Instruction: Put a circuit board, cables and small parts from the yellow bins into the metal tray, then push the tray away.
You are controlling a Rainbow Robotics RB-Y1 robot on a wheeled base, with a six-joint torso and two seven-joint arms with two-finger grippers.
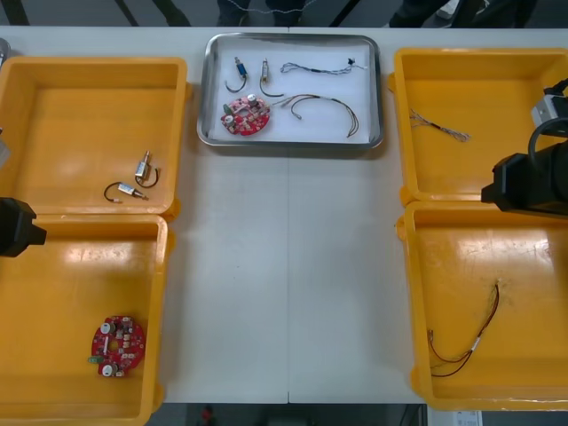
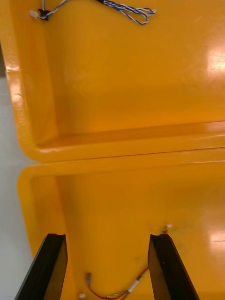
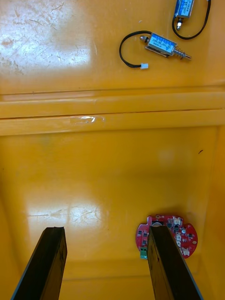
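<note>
table (image 1: 284,284) carries four yellow bins, two at each side: left far bin (image 1: 80,124), left near bin (image 1: 62,293), right far bin (image 1: 497,89) and right near bin (image 1: 461,257). metal tray (image 1: 293,142), white inside, sits between the two far bins, close to the table's far edge. left gripper (image 3: 105,232) hangs over the left near bin, its fingers wide apart with nothing between them. right gripper (image 2: 108,236) hangs over the right near bin, close to the wall next to the far bin, its fingers likewise spread and empty. in the tray lie a round red circuit board (image 1: 246,116), a curved thin cable (image 1: 324,106) just beside it, a twisted blue and white cable (image 1: 324,67) and two small metal parts (image 1: 238,73). a second circuit board (image 1: 117,345) lies in the left near bin, partly behind one left finger in the wrist view. the right near bin holds a red and yellow cable (image 1: 466,342). the right far bin holds another blue and white cable (image 1: 439,126). the left far bin holds two more small metal parts (image 1: 129,191), each with a black lead.
</note>
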